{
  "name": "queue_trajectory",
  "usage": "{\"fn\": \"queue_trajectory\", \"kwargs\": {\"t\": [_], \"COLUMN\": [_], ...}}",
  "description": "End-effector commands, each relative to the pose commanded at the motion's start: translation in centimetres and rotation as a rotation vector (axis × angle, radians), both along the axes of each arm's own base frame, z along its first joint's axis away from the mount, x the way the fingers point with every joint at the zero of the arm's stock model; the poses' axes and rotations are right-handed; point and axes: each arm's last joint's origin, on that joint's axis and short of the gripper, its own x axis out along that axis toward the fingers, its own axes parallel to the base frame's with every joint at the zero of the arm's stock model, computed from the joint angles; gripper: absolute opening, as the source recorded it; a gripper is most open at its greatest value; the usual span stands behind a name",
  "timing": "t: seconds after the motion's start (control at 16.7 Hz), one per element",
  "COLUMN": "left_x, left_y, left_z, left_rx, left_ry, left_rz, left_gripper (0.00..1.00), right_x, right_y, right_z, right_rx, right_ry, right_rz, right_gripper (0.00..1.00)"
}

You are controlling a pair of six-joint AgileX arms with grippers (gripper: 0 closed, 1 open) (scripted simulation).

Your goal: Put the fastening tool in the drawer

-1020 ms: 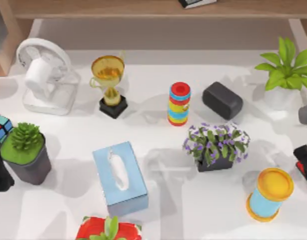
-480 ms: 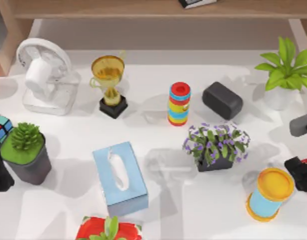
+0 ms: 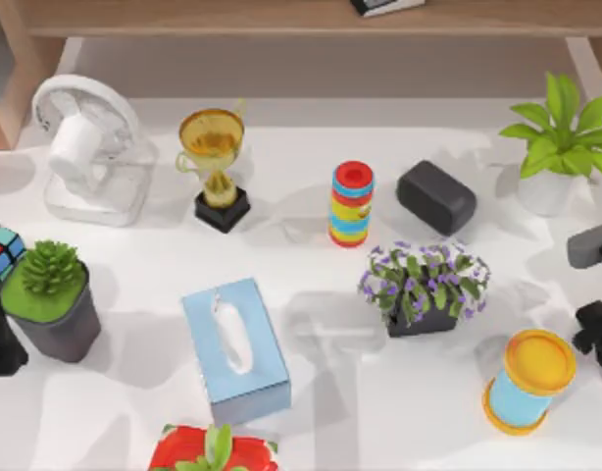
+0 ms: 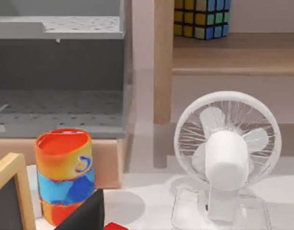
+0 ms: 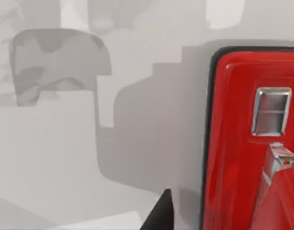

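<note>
The fastening tool (image 5: 243, 143), glossy red with black trim and a metal plate, lies on the white table, close under my right wrist camera. My right gripper (image 3: 597, 336) hangs over it at the table's right edge, beside the blue can, and hides it in the top view. The gripper is open, with one dark fingertip (image 5: 159, 213) standing just clear of the tool's black edge. The grey drawer (image 4: 56, 110) with a perforated floor sits in a wooden frame at the far left. My left arm (image 3: 1, 339) is parked at the left edge.
A blue can with a yellow lid (image 3: 528, 383) stands right beside the right gripper. A purple flower pot (image 3: 424, 289), dark speaker (image 3: 436, 196), striped cylinder (image 3: 352, 203), trophy (image 3: 215, 167), fan (image 3: 85, 147) and tissue box (image 3: 234, 348) crowd the table.
My right gripper has shifted at the right edge and settled over the fastening tool. The red that showed there earlier is now covered. The left arm has not moved.
</note>
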Motion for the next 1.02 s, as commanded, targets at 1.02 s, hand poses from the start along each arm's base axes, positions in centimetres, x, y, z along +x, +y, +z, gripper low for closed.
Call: {"fn": "queue_trajectory", "kwargs": {"t": [1.02], "left_x": [0.00], "left_y": [0.00], "left_z": [0.00], "left_rx": [0.000], "left_ry": [0.000], "left_rz": [0.000], "left_gripper": [1.00], "right_x": [0.00], "right_y": [-0.13], "right_z": [0.19], "right_rx": [-0.030], "right_ry": [0.015], "right_rz": [-0.016], "right_gripper": [0.00]}}
